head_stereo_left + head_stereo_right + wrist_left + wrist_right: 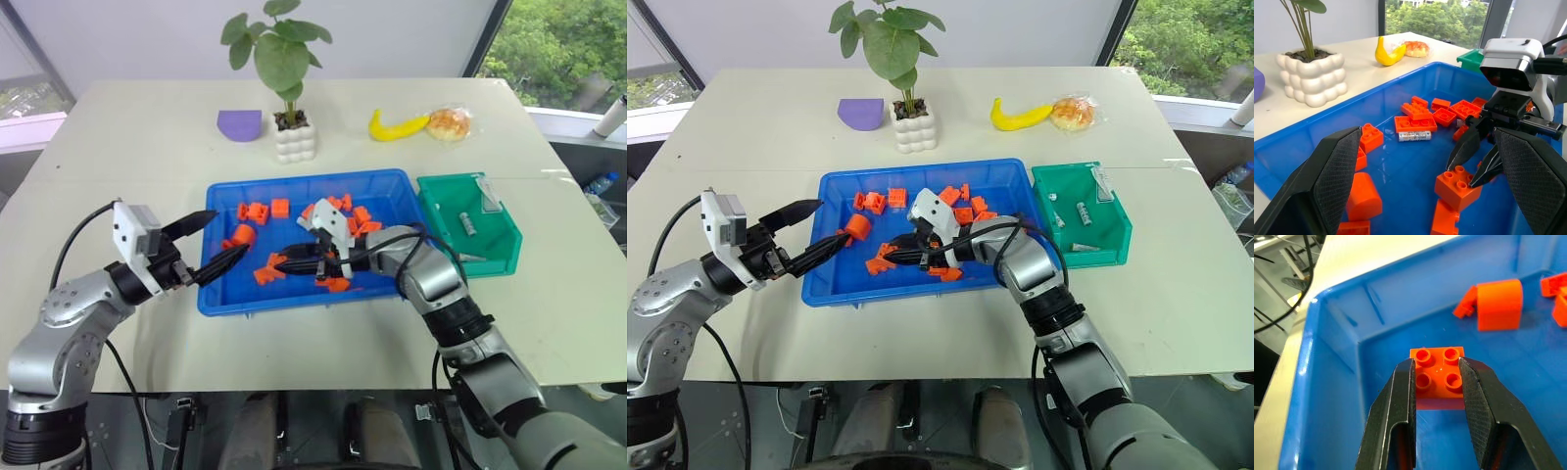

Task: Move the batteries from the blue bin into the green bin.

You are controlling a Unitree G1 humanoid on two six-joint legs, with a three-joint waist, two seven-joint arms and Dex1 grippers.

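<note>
The blue bin (220,294) sits mid-counter (147,147) and serves as the landmark. Inside it lie scattered orange blocks (1415,123), and one battery (1414,135) rests on the bin floor just beside a flat block, near the middle. More batteries (468,223) already lie in the green bin (505,257), which stands just beside the blue bin's right end, presumably close so each carry is short.

The right gripper (1437,382) reaches across the blue bin toward its left part, low over the floor. Its jaws stand a little apart, one on each side of a square four-stud block (1438,374); whether they press on it cannot be told. That block is not a task thing, so the gripper is probably nudging clutter or has aimed wrongly; the battery lies further toward the bin's middle.

The left gripper (217,243) hovers at the blue bin's left rim, jaws wide apart and empty, likely parked clear of the working arm.

The counter is pale and matte. Behind the blue bin stand a potted plant (292,132), a purple piece (240,125), a banana (397,127) and a wrapped bun (449,122). Windows behind show green trees.
</note>
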